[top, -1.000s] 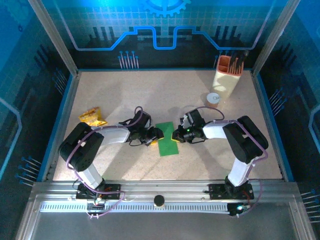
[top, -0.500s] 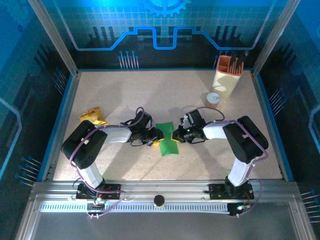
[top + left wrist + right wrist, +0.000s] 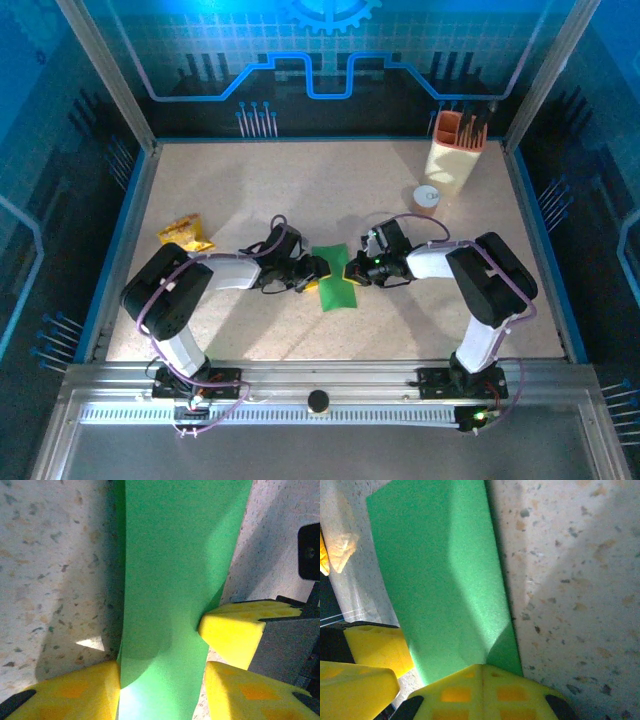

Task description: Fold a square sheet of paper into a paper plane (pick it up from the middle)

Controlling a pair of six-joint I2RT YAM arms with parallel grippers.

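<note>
The square sheet of paper [image 3: 336,279] is bright green and folded into a narrow rectangle at mid-table, one long side lifted and curved. My right gripper [image 3: 356,270] is shut on its right edge. In the right wrist view its two yellow fingers [image 3: 470,692] meet on the paper [image 3: 440,580], which buckles where they pinch. My left gripper [image 3: 315,270] is open at the sheet's left side. In the left wrist view the paper [image 3: 175,570] runs between its spread fingers [image 3: 65,690], the left finger touching the edge. The right gripper's finger [image 3: 230,635] presses the opposite edge.
A crinkled yellow-orange snack packet [image 3: 184,234] lies at the left. A cream holder with dark tools [image 3: 455,145] and a small white disc [image 3: 427,196] sit at the back right. Blue walls ring the speckled table [image 3: 300,190].
The left gripper has barely moved at the paper's edge. The sheet has gone from a flat rectangle to a narrower, raised and curved shape between the two grippers.
</note>
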